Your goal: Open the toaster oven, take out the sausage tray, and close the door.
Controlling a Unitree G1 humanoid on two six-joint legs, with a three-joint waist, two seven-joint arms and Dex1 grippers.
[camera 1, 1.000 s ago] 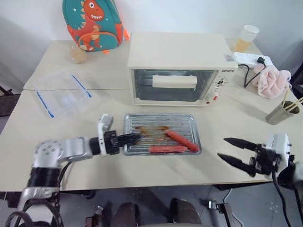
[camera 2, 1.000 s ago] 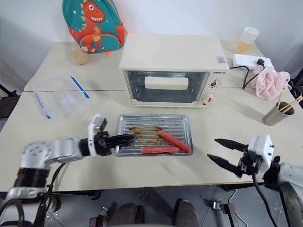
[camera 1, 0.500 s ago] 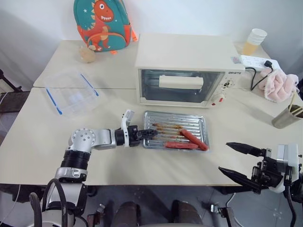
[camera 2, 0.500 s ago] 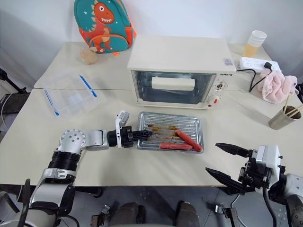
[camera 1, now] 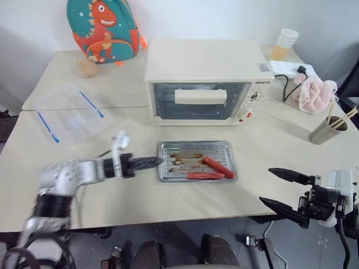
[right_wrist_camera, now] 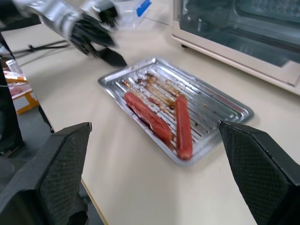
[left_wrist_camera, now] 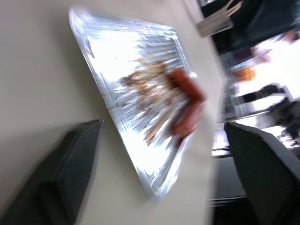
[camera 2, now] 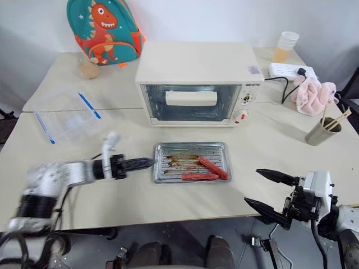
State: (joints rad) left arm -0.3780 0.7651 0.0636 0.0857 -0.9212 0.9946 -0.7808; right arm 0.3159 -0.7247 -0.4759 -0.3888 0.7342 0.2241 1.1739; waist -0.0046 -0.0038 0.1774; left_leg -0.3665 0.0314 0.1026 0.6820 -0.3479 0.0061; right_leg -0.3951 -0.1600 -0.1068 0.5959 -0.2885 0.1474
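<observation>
The sausage tray (camera 1: 194, 161) lies flat on the table (camera 1: 269, 140), just in front of the toaster oven (camera 1: 205, 81), at about 6 o'clock from it. 2 red sausages (camera 1: 210, 170) rest in the tray's near right part, with brown grease marks (camera 1: 184, 157) toward its far left. The door (camera 1: 199, 101) stands upright against the oven front, its cream bar handle (camera 1: 201, 96) across the glass, so it looks shut.

Judged from this layout, all 3 steps appear finished: the tray is out, the oven is closed, and nothing of the task seems left except for the arms to draw clear.

The left gripper (camera 1: 147, 162) sits at the tray's 9 o'clock edge, its tip just beside the rim; the head views leave it unclear whether it touches. In the left wrist view the 2 fingers (left_wrist_camera: 61, 173) are spread wide with the tray between and beyond them, clamped on nothing. The right gripper (camera 1: 285, 190) hovers just inside the table's near edge, at roughly 4 o'clock from the tray and well apart from it, its 2 black fingers (camera 1: 287, 175) splayed and empty.

A clear plastic container with blue clips (camera 1: 67, 112) lies at about 10 o'clock from the tray, away from the work.
</observation>
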